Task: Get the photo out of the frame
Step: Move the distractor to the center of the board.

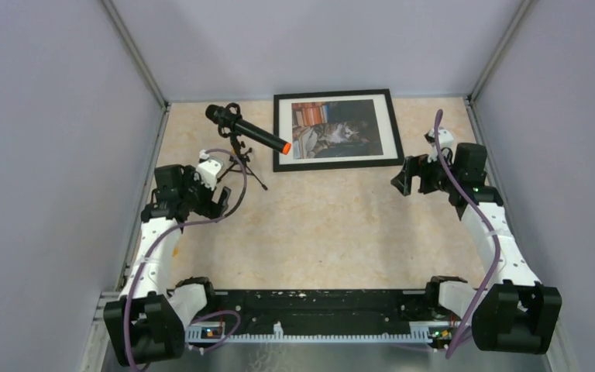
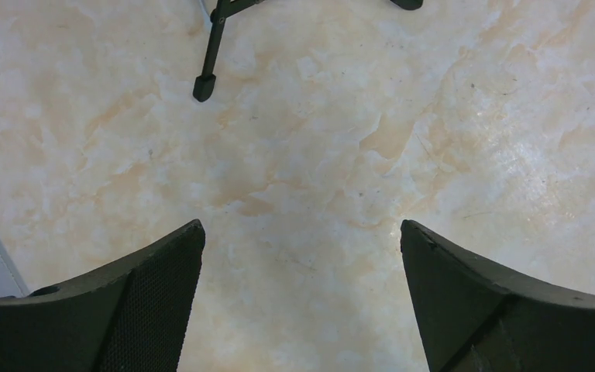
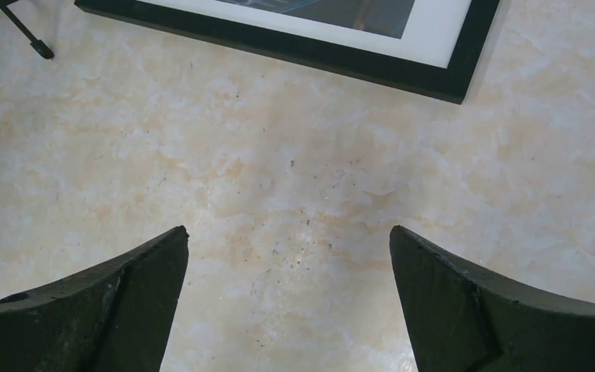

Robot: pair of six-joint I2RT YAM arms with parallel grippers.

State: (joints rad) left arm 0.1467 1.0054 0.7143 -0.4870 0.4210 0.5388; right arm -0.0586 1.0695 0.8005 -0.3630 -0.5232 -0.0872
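Sitting in frame (image 1: 338, 164), photo (image 1: 335, 128) faces up; frame just beyond right gripper (image 3: 287, 230) fingertips, not touching. Mic tripod (image 1: 240, 159) ahead of left gripper (image 2: 300, 226). Both finger pairs spread wide, gripping nothing.

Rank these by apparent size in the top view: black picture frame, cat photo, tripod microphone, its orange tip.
1. Thin black rectangular picture frame
2. Colour cat photo inside it
3. Black microphone on its small tripod, long but slim
4. Its small orange tip
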